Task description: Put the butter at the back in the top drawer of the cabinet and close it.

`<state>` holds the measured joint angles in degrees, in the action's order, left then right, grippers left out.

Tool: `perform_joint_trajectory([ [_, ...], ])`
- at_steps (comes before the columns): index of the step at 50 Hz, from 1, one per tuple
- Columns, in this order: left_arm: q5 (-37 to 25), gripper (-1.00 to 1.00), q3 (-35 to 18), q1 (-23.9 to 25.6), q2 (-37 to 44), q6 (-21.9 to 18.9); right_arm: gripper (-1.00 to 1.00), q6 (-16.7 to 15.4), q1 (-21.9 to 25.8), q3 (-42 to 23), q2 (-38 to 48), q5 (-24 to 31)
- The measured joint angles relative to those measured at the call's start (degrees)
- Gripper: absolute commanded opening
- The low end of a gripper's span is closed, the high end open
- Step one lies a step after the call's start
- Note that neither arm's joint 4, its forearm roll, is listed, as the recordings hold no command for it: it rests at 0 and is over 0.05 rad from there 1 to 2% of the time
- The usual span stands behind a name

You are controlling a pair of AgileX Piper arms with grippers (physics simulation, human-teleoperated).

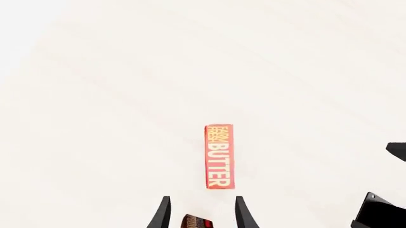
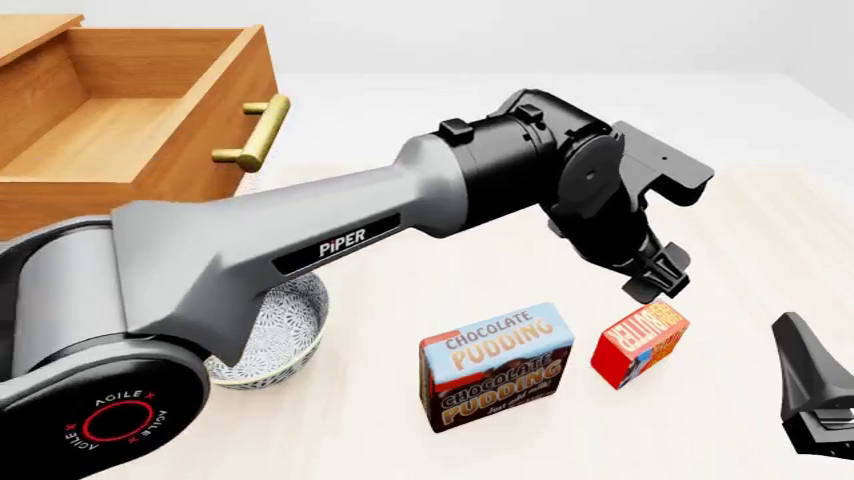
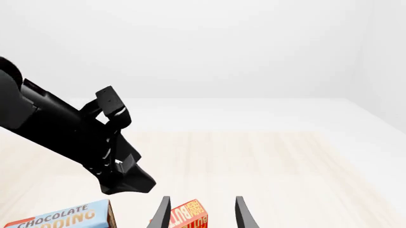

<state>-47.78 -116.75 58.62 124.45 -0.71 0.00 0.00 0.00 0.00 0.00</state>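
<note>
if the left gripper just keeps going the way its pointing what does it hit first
Most likely the butter. The left gripper points down over it, fingers open, and in the left wrist view the box lies just ahead of the gap between them, with the corner of a dark brown box close by. How far above it hangs is unclear.

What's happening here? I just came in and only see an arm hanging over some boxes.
The left arm has reached across the table, its pincer open and poised just above the small red butter box, not yet gripping it. The top drawer of the wooden cabinet already stands open at the back left. A chocolate pudding box sits beside the butter, a patterned bowl further left. The right pincer waits open nearby.
</note>
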Motion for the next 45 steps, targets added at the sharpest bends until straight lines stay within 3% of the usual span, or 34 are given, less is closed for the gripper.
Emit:
perform_joint_trajectory([
  [45, -3.48, 1.0, -10.43, 2.01, 9.75, 1.24, 1.0, 0.0, 0.0, 0.0, 0.0, 0.0],
])
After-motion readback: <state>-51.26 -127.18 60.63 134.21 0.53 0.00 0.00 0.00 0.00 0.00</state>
